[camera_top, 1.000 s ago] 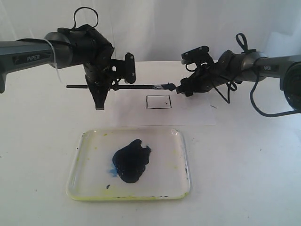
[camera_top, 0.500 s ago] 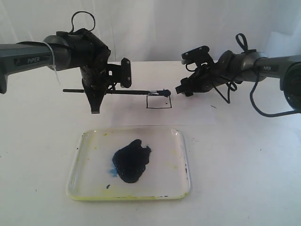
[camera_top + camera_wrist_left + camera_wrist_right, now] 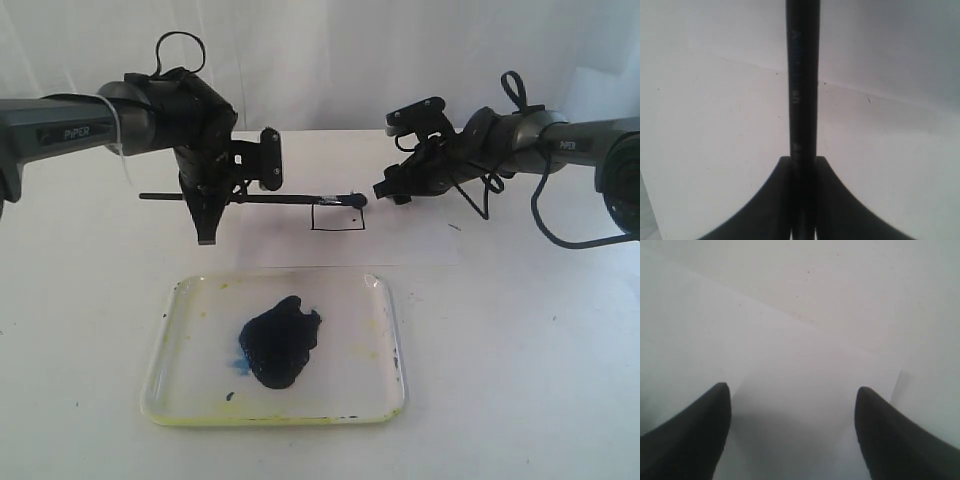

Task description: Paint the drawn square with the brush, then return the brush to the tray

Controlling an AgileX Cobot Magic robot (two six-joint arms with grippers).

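Note:
The brush (image 3: 280,198) hangs level above the table, its long black handle (image 3: 802,75) clamped between the jaws of my left gripper (image 3: 211,203) (image 3: 802,165). Its wet tip hovers over the top right edge of the drawn square (image 3: 337,216), a thin black outline on the white paper (image 3: 400,245) with a blank inside and one small dot. The tray (image 3: 180,300) lies near the front with a dark navy paint blob (image 3: 280,342) in its middle. Just right of the brush tip, my right gripper (image 3: 386,190) (image 3: 792,395) stands open over the paper (image 3: 800,365), holding nothing.
The paper sheet lies behind the tray, its right edge near the right arm. Black cables loop off the right arm (image 3: 480,195) and over the left wrist (image 3: 178,45). A white backdrop closes off the far side.
The brush tip has come away from my right gripper's jaws. My left gripper has drawn the brush left and slightly down, bringing the tip over the square's top edge. The right arm stayed put.

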